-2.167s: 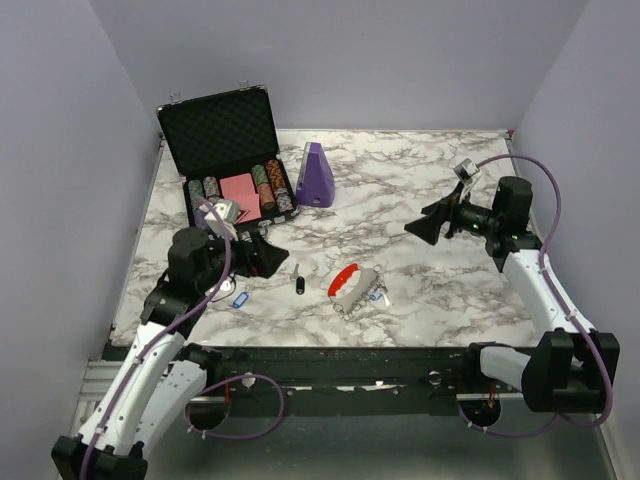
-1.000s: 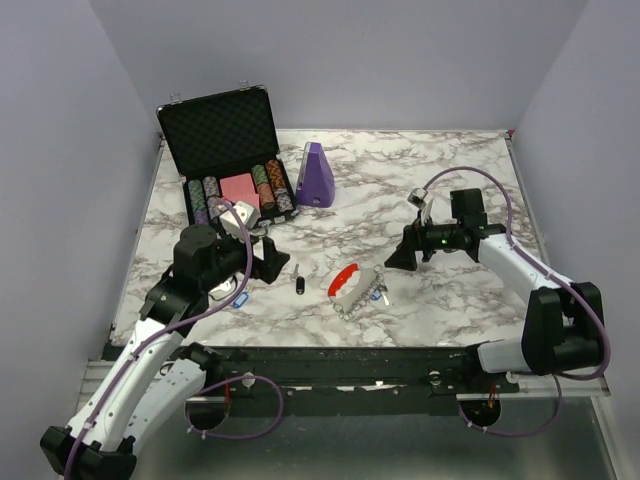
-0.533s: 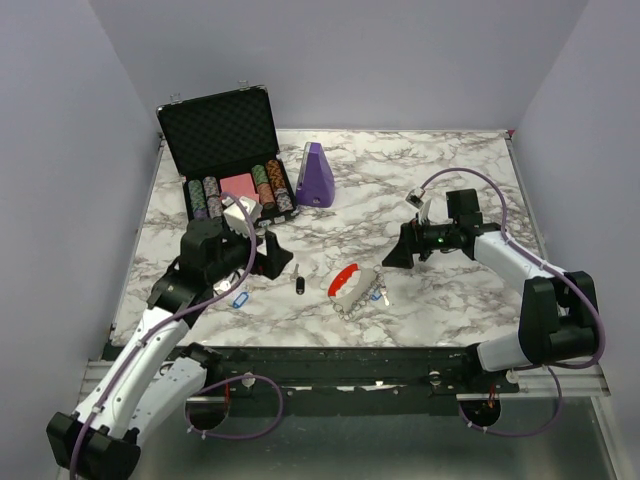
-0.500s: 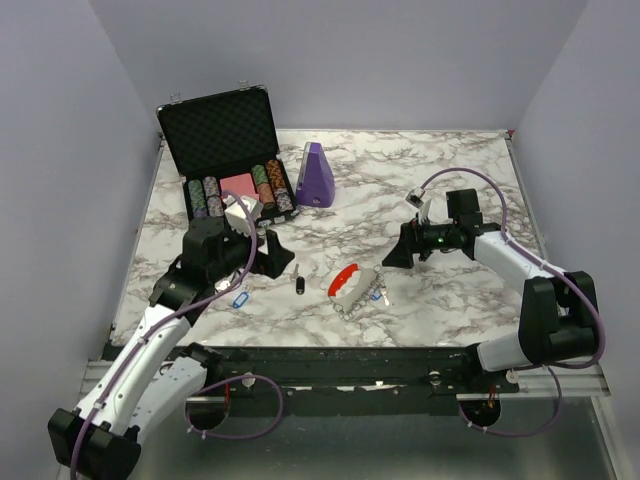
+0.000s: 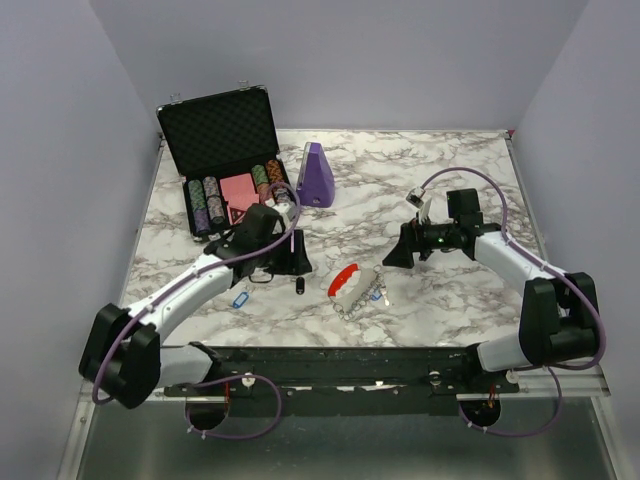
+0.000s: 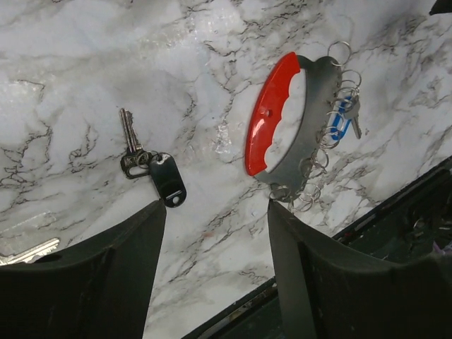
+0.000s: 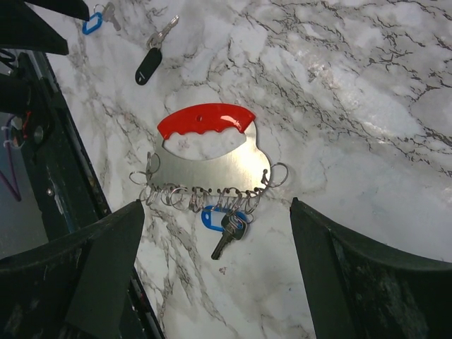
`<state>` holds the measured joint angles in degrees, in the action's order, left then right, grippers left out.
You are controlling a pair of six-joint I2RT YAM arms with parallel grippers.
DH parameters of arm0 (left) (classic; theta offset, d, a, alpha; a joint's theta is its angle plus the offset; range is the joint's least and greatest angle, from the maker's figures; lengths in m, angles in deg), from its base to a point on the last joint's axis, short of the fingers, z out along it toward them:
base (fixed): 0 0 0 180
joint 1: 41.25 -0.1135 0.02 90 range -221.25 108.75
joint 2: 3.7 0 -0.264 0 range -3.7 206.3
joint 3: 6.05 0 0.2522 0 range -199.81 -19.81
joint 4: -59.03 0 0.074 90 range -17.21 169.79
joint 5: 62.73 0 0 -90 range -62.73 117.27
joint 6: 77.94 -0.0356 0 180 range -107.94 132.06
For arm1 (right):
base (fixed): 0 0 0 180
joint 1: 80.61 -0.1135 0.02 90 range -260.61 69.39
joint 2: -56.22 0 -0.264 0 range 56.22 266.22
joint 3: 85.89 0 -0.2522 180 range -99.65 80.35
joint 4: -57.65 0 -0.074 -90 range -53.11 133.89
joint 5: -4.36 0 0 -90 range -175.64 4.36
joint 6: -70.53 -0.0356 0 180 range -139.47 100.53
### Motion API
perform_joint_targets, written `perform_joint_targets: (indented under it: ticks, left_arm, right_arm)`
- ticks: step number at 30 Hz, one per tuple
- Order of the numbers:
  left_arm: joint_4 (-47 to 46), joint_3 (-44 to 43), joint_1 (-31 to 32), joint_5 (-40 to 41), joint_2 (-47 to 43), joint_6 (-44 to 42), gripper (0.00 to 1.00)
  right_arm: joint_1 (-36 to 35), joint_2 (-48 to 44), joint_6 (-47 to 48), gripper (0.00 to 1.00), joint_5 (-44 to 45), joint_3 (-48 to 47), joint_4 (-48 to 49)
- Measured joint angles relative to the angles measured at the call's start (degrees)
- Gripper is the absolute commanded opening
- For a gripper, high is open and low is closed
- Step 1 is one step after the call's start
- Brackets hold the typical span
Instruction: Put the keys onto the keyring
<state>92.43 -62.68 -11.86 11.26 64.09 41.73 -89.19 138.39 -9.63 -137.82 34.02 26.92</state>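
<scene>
Near the front middle of the white marbled desk [image 5: 450, 170] lies the keyring [image 5: 350, 282], a red plastic arc on a silvery metal plate fringed with small rings, with a silvery blue-tagged key [image 7: 222, 226] hanging from it. Just left, the left hand [image 5: 298, 262] hovers low beside a slim black-tagged key [image 6: 154, 173], jaws spread and holding nothing; the right hand [image 5: 392, 256] angles down toward the keyring, jaws wide and empty.

At the far left of the marble counter [image 5: 420, 165] I see a black case [image 5: 218, 125], lid propped open, holding rows of poker chips [image 5: 205, 192] on either side of a pink block [image 5: 240, 190]. Just right of it stands a purple wedge-shaped object [image 5: 317, 175], upright.
</scene>
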Motion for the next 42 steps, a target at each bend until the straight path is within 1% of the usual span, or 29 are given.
perform_joint_targets:
  ticks: [4,10,17,23,33,42]
  left_arm:
    - [2.4,-4.8,1.5,1.6,7.1,-1.8,0.56]
    - [6.5,-11.5,1.7,3.0,16.3,-6.2,0.45]
    - [11.1,-15.8,1.8,3.6,21.4,-11.3,0.45]
    - [13.5,-16.7,1.8,3.3,24.1,-14.6,0.45]
    - [14.2,-18.6,1.3,3.1,28.7,-16.2,0.45]
    - [14.2,-19.4,0.3,2.4,29.4,-16.4,0.42]
  right_arm:
    - [0.0,-0.3,0.9,0.92,0.0,0.0,0.0]
    - [0.0,-0.7,1.9,0.92,0.0,0.0,-0.1]
    - [0.0,-1.0,2.6,0.92,0.0,0.0,-0.2]
    - [0.0,-1.2,2.9,0.93,0.0,0.0,-0.3]
    - [0.0,-1.2,3.3,0.94,0.0,0.0,-0.3]
    - [0.0,-1.2,3.3,0.94,0.0,0.0,-0.3]
